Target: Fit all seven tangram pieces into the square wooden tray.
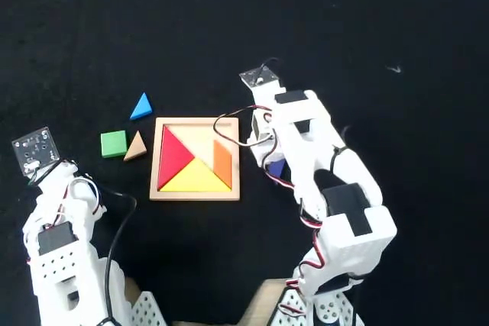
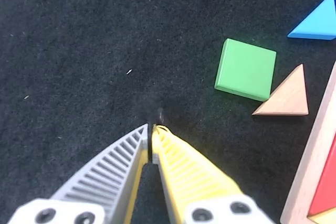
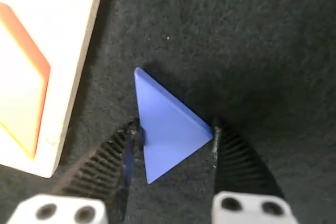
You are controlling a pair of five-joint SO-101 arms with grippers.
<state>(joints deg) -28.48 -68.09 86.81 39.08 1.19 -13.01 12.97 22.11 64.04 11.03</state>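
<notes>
Triangle (image 3: 165, 124), blue-violet, on cloth just right of tray (image 1: 196, 195), pinched between fingers of right gripper (image 3: 174, 126). Tray's bare far part lies left of claw. Left gripper (image 2: 150, 128) closed, empty, left of green square (image 2: 245, 69).

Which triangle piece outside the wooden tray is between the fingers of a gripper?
The periwinkle-blue wooden triangle, held between the right gripper's fingers. The light blue triangle and the plain wood triangle lie untouched.
</notes>
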